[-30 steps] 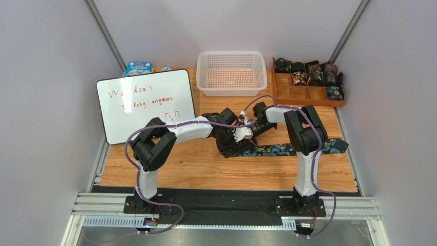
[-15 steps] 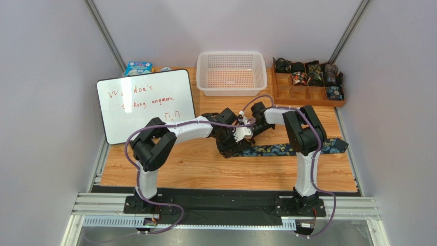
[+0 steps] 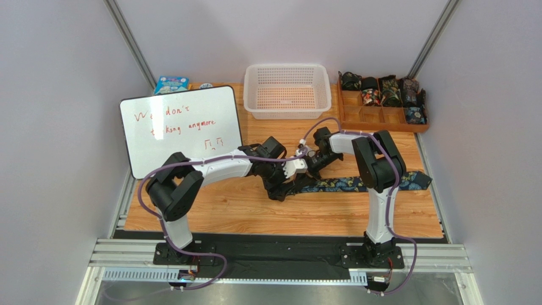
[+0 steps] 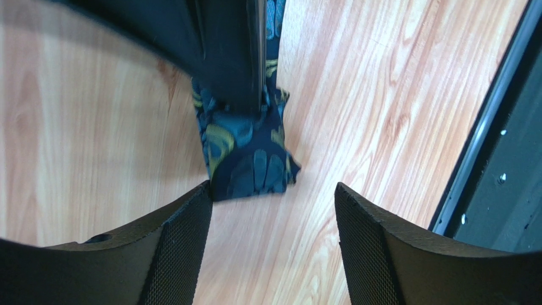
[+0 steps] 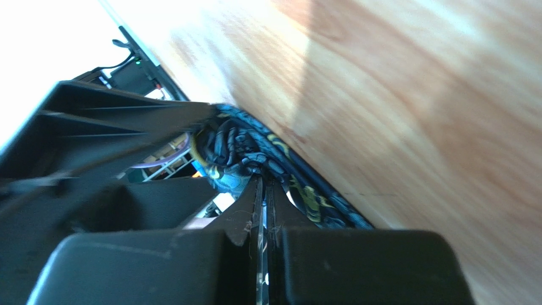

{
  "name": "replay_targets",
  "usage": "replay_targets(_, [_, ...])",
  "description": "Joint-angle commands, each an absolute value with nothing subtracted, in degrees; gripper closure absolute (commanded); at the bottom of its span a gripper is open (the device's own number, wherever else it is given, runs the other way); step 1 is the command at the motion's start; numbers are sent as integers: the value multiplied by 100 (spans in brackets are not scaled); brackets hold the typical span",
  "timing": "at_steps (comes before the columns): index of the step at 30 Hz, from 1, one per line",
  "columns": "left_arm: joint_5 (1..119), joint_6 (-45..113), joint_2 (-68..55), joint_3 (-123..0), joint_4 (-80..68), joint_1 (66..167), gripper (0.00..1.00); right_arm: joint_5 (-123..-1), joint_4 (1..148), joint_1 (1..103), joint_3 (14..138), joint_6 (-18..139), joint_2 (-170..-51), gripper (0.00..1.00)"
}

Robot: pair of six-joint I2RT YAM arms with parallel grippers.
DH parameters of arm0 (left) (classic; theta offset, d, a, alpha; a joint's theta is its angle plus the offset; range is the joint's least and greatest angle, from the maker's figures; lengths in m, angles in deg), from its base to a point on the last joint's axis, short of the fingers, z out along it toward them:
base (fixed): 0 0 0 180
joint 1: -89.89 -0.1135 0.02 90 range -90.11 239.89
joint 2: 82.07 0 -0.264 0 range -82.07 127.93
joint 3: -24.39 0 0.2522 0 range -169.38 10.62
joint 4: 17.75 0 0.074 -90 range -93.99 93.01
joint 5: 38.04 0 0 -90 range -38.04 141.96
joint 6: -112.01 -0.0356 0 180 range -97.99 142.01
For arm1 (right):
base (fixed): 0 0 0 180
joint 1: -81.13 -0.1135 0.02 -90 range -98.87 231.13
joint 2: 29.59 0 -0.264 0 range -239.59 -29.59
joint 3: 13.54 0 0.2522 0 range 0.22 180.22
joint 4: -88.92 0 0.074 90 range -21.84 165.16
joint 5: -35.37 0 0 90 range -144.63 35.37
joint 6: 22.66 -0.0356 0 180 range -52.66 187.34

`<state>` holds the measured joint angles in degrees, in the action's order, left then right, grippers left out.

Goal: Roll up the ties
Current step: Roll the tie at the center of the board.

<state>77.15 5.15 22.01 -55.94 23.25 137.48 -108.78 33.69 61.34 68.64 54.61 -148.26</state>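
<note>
- tie (image 3: 356, 185): black, teal-yellow paisley; flat on wooden table (image 3: 254, 216), right to centre, left end folded
- left gripper (image 4: 272, 194): wide open, empty, over folded end
- right gripper (image 5: 262, 181): closed, pinching the fold

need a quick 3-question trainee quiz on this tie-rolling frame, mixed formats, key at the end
1. True or false: the left gripper is clamped on the tie.
2. The unrolled stretch of tie on the table runs from the grippers toward: A) the robot's right, B) the robot's left, C) the far wall.
3. Fill in: the ___ gripper is shut on the tie's bunched end.

Key
1. False: its fingers stand wide apart and grip nothing.
2. A.
3. Right: the right gripper has its fingers pressed together at the fabric.
</note>
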Motion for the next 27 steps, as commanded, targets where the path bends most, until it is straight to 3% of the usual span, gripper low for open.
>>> replay_targets(1, [7834, 672, 1515, -5205, 1589, 13595, 23, -10078, 3227, 6162, 6965, 5715, -14851, 100])
replay_targets(6, [7622, 751, 1479, -4879, 859, 13586, 23, -9595, 3218, 6170, 7044, 5636, -14938, 100])
replay_targets(20, [7648, 407, 2217, -5152, 674, 13849, 26, -8901, 2920, 6162, 7229, 5653, -15440, 100])
replay_targets(27, [7587, 1585, 1972, -4133, -1364, 13849, 27, -8750, 2849, 6162, 7194, 5776, -15493, 100])
